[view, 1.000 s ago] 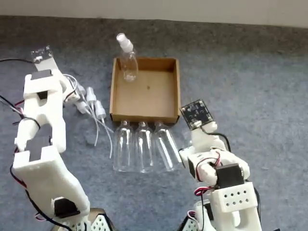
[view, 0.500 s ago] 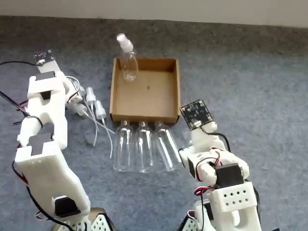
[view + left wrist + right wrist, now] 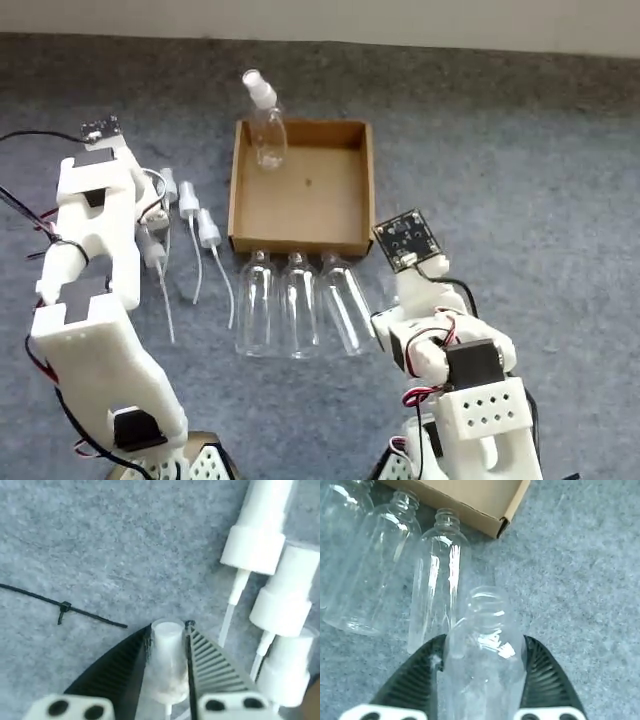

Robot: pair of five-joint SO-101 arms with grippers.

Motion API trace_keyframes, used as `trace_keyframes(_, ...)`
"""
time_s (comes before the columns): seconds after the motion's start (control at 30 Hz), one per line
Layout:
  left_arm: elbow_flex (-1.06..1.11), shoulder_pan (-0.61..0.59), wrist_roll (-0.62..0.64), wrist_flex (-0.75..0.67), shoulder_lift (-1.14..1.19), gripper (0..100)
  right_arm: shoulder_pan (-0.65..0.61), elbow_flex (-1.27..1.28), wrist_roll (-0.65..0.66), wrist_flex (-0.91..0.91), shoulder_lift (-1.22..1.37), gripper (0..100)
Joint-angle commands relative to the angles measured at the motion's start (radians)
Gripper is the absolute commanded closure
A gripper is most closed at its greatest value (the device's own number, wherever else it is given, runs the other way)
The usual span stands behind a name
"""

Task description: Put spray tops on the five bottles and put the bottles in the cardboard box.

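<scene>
Your left end effector (image 3: 168, 626) is clamped on a spray top (image 3: 166, 662), whose dip tube runs back toward the arm's base. Your right end effector (image 3: 484, 641) grips a bottle (image 3: 485, 605), its open neck pointing toward the cardboard box (image 3: 300, 243) on the tabletop (image 3: 520, 150).

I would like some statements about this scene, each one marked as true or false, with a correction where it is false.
1. The left gripper is shut on a spray top. True.
2. The bottle in the right arm's grasp already wears a spray top. False: the held bottle in the right gripper has an open neck.
3. Three open bottles lie on the carpet beside the cardboard box. True.
4. The box holds three bottles. False: only one capped bottle is there, lying across its far wall.
</scene>
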Motion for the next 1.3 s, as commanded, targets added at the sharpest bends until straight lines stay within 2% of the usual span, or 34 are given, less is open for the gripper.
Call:
trace_keyframes(0.0, -0.077, -0.058, -0.06, 0.123, -0.065, 96, -0.001, -0.01, 0.008, 0.024, -0.013, 93.9)
trace_keyframes(0.23, -0.148, -0.128, -0.149, 0.285, -0.255, 96, -0.001, -0.015, 0.035, 0.028, -0.018, 93.9)
trace_keyframes(0.53, -0.147, -0.12, -0.221, 0.42, -0.604, 96, -0.027, -0.022, 0.034, 0.018, -0.019, 93.9)
trace_keyframes(0.67, -0.147, -0.061, -0.249, 0.485, -0.748, 96, -0.125, -0.022, 0.032, -0.018, -0.019, 94.0)
trace_keyframes(0.83, -0.145, 0.074, -0.25, 0.52, -0.943, 96, -0.228, -0.022, 0.031, -0.12, -0.019, 94.0)
trace_keyframes(0.93, -0.145, 0.157, -0.245, 0.519, -1.033, 96, -0.243, -0.022, 0.025, -0.194, -0.019, 94.0)
trace_keyframes(1.1, -0.143, 0.269, -0.244, 0.514, -1.106, 96, -0.242, -0.019, -0.066, -0.303, -0.019, 94.0)
trace_keyframes(1.27, -0.143, 0.346, -0.207, 0.511, -1.113, 96, -0.243, -0.012, -0.068, -0.318, -0.021, 94.0)
